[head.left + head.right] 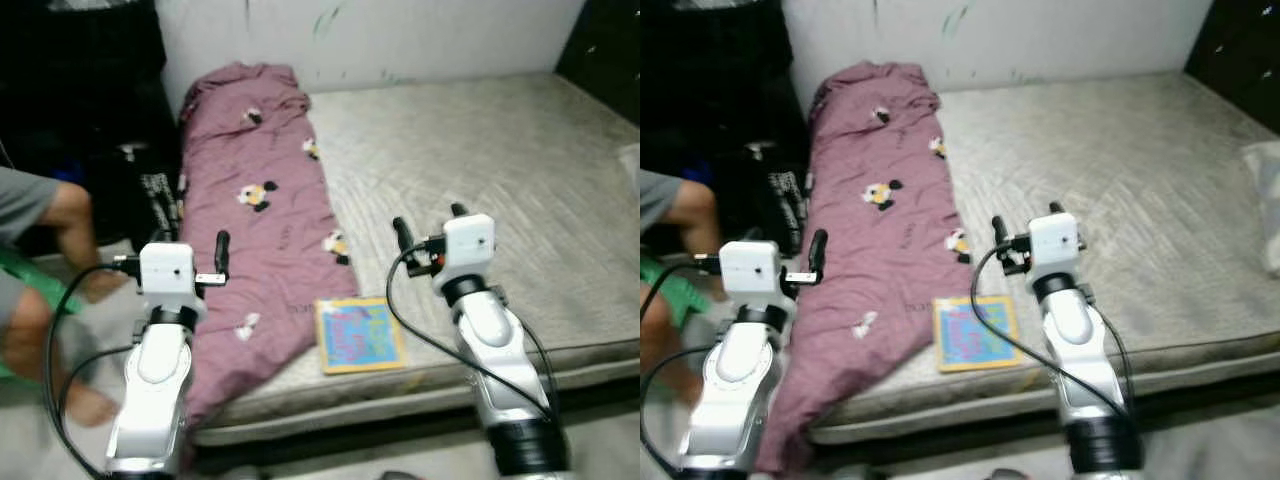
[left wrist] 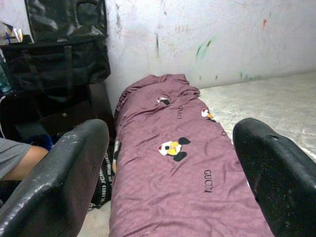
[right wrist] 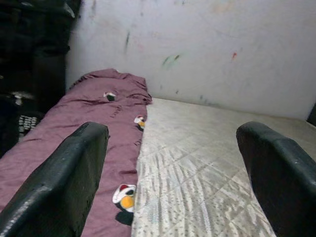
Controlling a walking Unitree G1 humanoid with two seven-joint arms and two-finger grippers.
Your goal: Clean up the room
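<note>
The robot stood at the foot of a bed [image 1: 560,170] whose bare grey mattress carried three loose things: a purple blanket [image 1: 255,200] with small cartoon patches, a book [image 1: 358,335] with a bright cover, and a pale pillow at the right edge. The blanket lay as a long strip along the robot's left side of the bed, its long axis running from the wall at the head down to the near edge, where its end spilled over toward the floor. The book lay flat near the near edge, just beside the blanket's lower end and between the two arms. The left gripper [image 1: 190,252] hung over the blanket's left margin, fingers [image 2: 59,173] spread wide and nothing between them; its wrist view looked straight up the blanket's length. The right gripper [image 1: 430,222] hovered over bare mattress, also spread and empty, with the blanket off to its left. By that layout the book lay below and nearer the robot than the right gripper, slightly to its left, so the right arm seemed the nearer one for it, while the blanket fell to the left arm. A person's bare legs [image 1: 45,270] showed beside the bed at the far left, near the left arm, so a swing that way looked risky.
</note>
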